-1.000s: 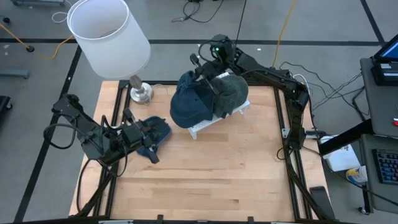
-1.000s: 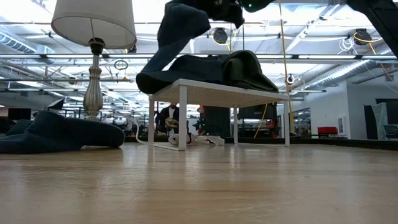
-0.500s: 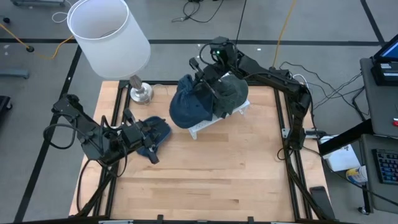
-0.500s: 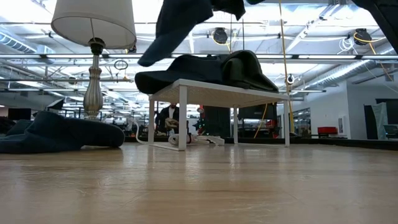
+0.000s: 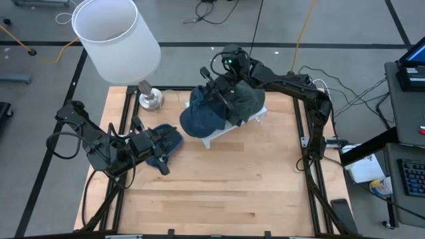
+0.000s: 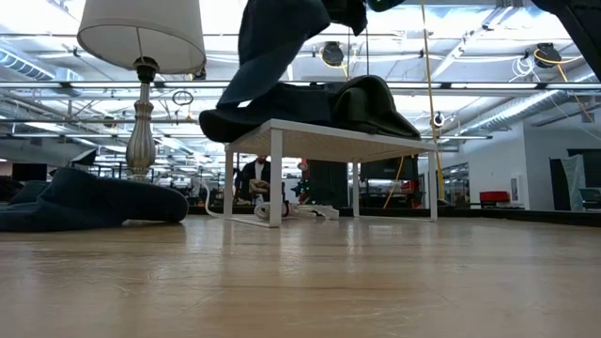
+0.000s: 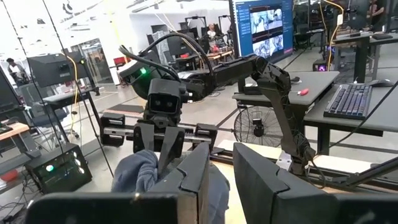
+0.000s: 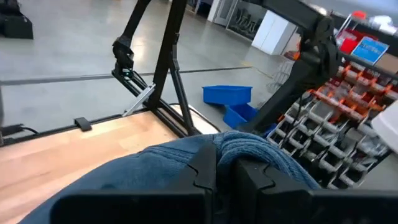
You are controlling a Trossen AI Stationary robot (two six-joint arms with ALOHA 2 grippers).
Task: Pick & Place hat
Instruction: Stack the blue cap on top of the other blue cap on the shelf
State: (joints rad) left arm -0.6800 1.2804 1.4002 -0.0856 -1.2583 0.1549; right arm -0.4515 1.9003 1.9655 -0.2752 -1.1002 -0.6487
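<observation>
The blue hat hung from my right gripper, pinched by its crown fabric, brim drooping down onto the near edge of the small white rack; in the low view the hat's lower end touched the rack top by its left corner. My right fingers were clamped tight on a fold of that blue cloth. A dark green hat lay on the rack just behind the blue one, touching it. Another dark blue hat lay on the wooden table at the left, and my left gripper sat over it, jaws narrow; whether they gripped that hat I couldn't tell. From the left wrist view my left fingers showed a small gap between them. A lamp with a white shade stood at the table's far left corner, metal base just beside the rack.
</observation>
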